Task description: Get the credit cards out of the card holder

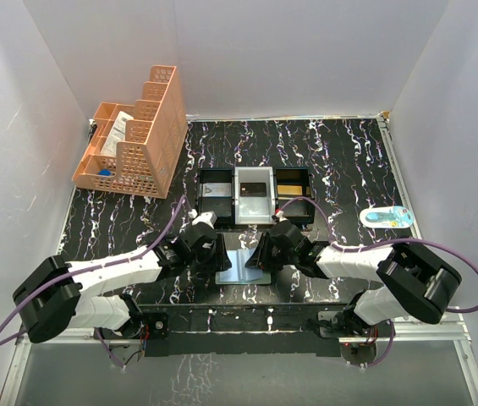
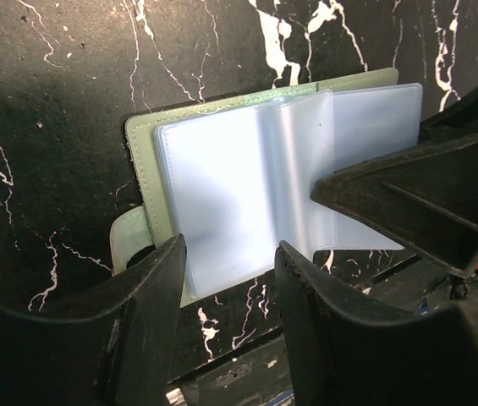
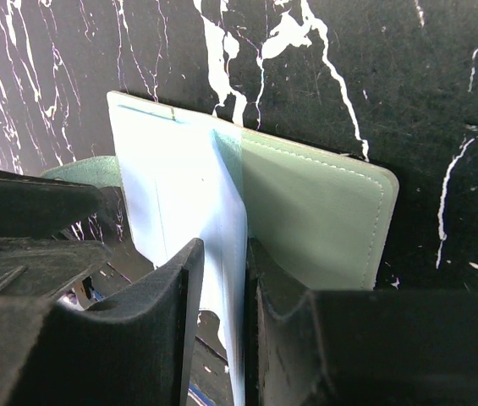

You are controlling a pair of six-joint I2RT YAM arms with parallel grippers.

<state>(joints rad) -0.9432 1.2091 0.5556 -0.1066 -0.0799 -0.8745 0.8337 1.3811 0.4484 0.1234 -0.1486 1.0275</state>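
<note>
Closest to the right wrist camera, the right gripper (image 3: 226, 254) is seen nearly closed on an upright clear sleeve leaf (image 3: 179, 186) of the card holder (image 3: 323, 211), and the leaf appears to be pinched between the jaws. The holder is spread open, green cover down, on the black marbled table (image 3: 442, 101), between the two grippers and just nearer than the three-compartment tray (image 1: 255, 196). The left gripper (image 2: 228, 249) is released, its jaws parted over the near edge of the sleeves with nothing gripped. The holder is judged light and thin, with a stiffish cover and floppy, slick plastic leaves that could slide or buckle. A hold is best taken on a leaf edge or an exposed card edge while the cover is pinned. Whether any cards sit in the sleeves cannot be made out, but the holder's near edge is visible between the grippers.
</note>
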